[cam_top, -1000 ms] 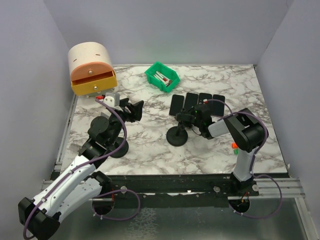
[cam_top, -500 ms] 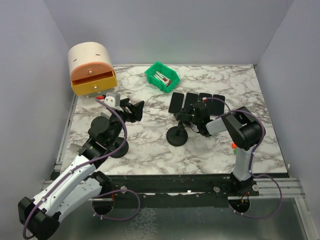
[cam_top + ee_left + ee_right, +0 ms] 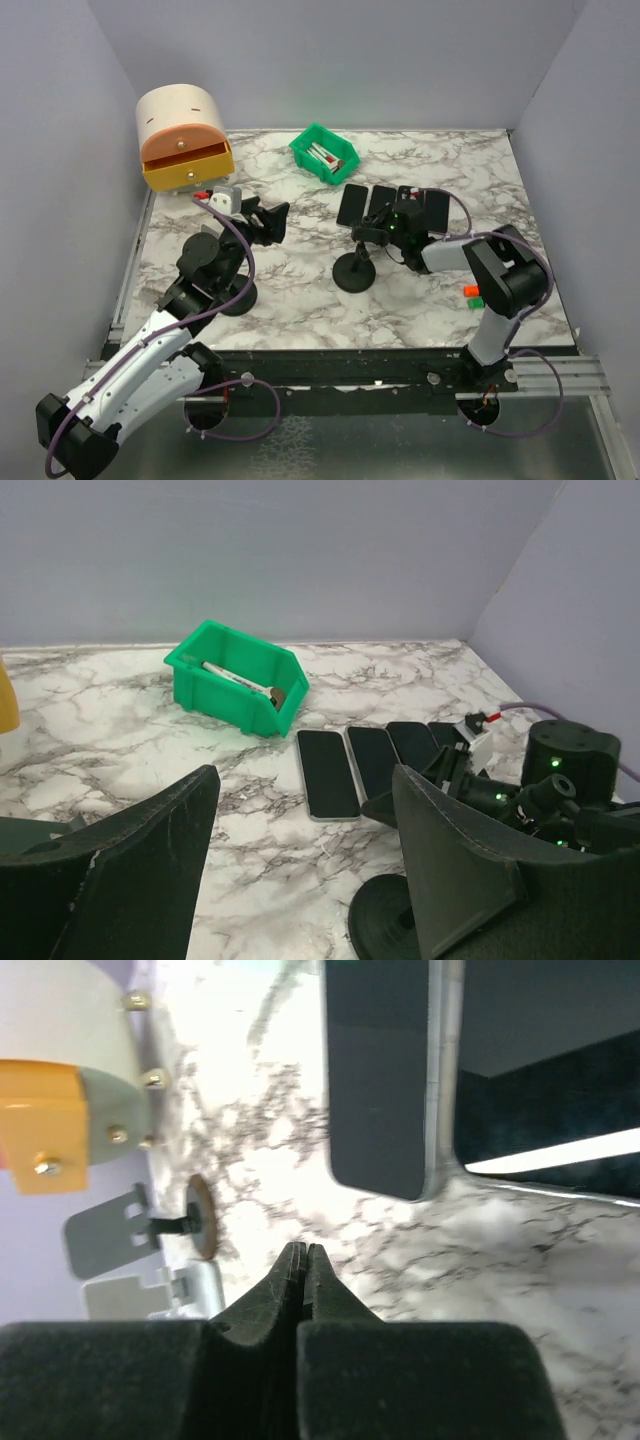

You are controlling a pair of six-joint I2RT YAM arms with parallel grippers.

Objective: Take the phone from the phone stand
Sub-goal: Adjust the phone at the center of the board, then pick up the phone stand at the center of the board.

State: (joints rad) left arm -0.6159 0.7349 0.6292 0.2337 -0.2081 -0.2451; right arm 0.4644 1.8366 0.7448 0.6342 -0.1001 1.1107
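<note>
phone stand point(image 3: 351, 274): looks bare, removal seemingly done
phones point(image 3: 351, 206): flat in a row
right gripper point(image 3: 303, 1252): closed tight, empty
left gripper point(image 3: 268, 220): spread, empty

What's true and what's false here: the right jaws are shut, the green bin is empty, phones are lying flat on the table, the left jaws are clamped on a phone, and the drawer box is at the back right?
1. The jaws of the right gripper are shut. True.
2. The green bin is empty. False: a pen-like item lies inside.
3. The phones lie flat, side by side on the table. True.
4. The left gripper is clamped on a phone. False: its jaws stand open and hold nothing.
5. The drawer box sits at the back right. False: it is at the back left.
</note>
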